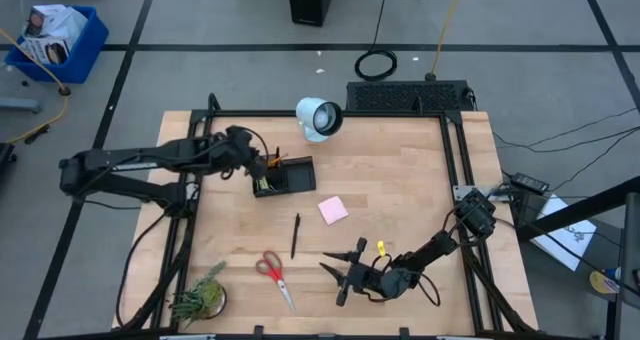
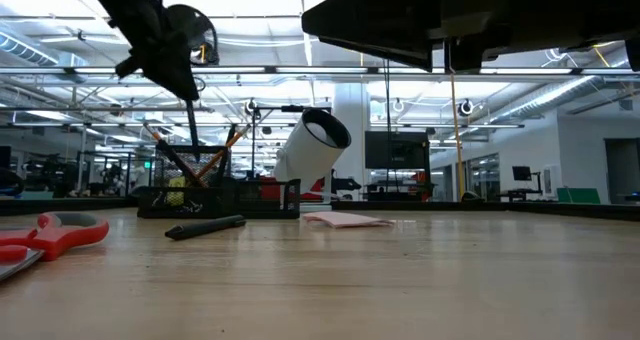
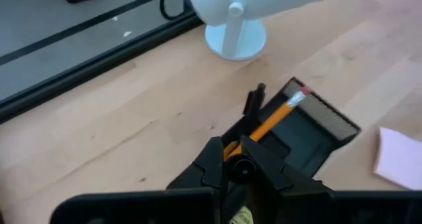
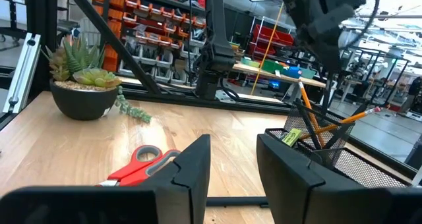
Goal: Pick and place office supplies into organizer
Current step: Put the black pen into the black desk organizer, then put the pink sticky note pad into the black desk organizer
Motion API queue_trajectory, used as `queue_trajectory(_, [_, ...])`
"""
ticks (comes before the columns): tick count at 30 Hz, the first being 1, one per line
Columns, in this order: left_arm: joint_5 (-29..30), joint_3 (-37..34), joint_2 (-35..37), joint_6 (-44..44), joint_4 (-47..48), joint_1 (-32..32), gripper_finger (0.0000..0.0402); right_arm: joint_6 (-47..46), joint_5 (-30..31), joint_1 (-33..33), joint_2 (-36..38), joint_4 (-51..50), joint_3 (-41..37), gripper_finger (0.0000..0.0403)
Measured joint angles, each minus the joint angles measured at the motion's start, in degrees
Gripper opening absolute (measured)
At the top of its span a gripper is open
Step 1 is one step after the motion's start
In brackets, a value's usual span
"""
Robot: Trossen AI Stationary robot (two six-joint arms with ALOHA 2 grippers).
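Left gripper (image 1: 262, 167) clamps a black pen upright over the organizer (image 1: 285, 176); right gripper (image 1: 350, 270) waits part-open.

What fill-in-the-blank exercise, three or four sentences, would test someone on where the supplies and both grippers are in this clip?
1. The left gripper is shut on a black ____ over the organizer.
2. The red-handled scissors lie on the table beside the potted ____.
3. The pink sticky-note pad lies ____ the organizer, on bare wood.
4. The right gripper hangs low over the table with its fingers ____.

Missing words: pen; plant; outside; open
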State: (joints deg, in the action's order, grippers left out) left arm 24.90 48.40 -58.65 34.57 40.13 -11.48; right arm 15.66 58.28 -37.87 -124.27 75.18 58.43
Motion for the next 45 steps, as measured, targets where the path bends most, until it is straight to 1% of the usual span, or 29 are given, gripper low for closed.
queue_trajectory(6, [-2.9, 0.0, -5.1, -1.5, -2.1, -1.7, 0.003, -0.2, 0.0, 0.0, 0.0, 0.0, 0.0, 0.0116])
queue_trajectory(12, [-3.4, 0.0, -8.9, 0.1, -3.9, -1.7, 0.0035, -0.2, 0.0, 0.0, 0.0, -0.2, 0.0, 0.0116])
queue_trajectory(15, [-5.5, 0.0, -10.9, 0.1, -3.8, -1.7, 0.0053, -0.2, 0.0, 0.0, 0.0, -0.3, 0.0, 0.0116])
queue_trajectory(20, [-5.8, 0.0, -12.8, 1.7, -3.5, -1.7, 0.0108, -0.2, 0.0, 0.0, 0.0, -0.4, 0.0, 0.0116])
queue_trajectory(25, [-5.6, 0.0, -11.7, 1.0, -3.7, -0.9, 0.0159, -0.2, 0.0, 0.0, 0.0, -0.4, 0.0, 0.0116])
queue_trajectory(29, [-5.2, 0.0, -9.1, 0.4, -4.1, 0.6, 0.0183, -1.4, 0.0, 0.0, 0.0, -0.5, 0.0, 0.0116])
queue_trajectory(31, [-5.0, 0.0, -7.4, 0.2, -4.4, 1.4, 0.0189, -1.4, 0.0, 0.0, 0.0, -0.5, 0.0, 0.0116])
queue_trajectory(37, [-0.5, 0.0, -1.5, -0.2, -4.4, 4.4, 0.0191, -2.4, 0.2, 0.0, 0.0, -1.3, 0.0, 0.0116])
queue_trajectory(40, [1.7, 0.0, 1.0, -0.6, -5.6, 7.1, 0.0187, 2.3, 0.7, -0.5, 0.2, -4.7, 0.0, 0.0116])
queue_trajectory(41, [2.0, 0.0, 1.4, -1.0, -6.0, 8.1, 0.0187, 3.7, 2.3, -0.8, 0.4, -6.5, 0.1, 0.0116])
queue_trajectory(43, [2.0, 0.0, 2.1, -1.1, -7.5, 10.4, 0.0187, 5.6, 7.5, -1.3, 1.5, -11.8, 0.3, 0.0116])
queue_trajectory(45, [2.1, 0.0, 2.3, -1.1, -8.4, 12.6, 0.0187, 7.6, 10.4, -1.4, 3.1, -19.5, 0.7, 0.0117])
